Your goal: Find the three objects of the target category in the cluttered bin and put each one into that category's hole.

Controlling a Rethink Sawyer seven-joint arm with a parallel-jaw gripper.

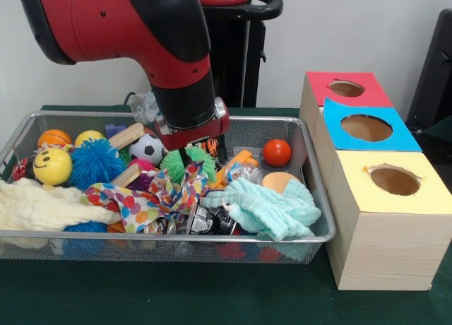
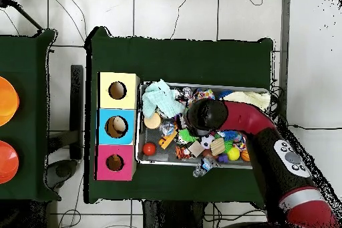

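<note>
A wire mesh bin [image 1: 212,235] holds a heap of toys and cloths. My gripper [image 1: 201,154] is lowered into its middle, just above a green spiky ball [image 1: 189,164] and beside a soccer ball [image 1: 147,148]. It is open, though partly hidden by the clutter and the wrist. Around it lie a blue spiky ball [image 1: 95,162], a yellow smiley ball [image 1: 52,166], a red ball [image 1: 277,152], wooden blocks [image 1: 127,136], a mint cloth [image 1: 272,208], a cream cloth [image 1: 42,205] and a dotted cloth [image 1: 152,198]. In the overhead view the arm [image 2: 227,115] covers the gripper.
Three wooden boxes with round holes stand beside the bin: red top [image 1: 374,93], blue top [image 1: 404,138], yellow top [image 1: 431,194]. From overhead they line up left of the bin [image 2: 141,125] as yellow [image 2: 107,81], blue [image 2: 105,115] and pink [image 2: 105,172]. A green cloth covers the table [image 1: 212,297].
</note>
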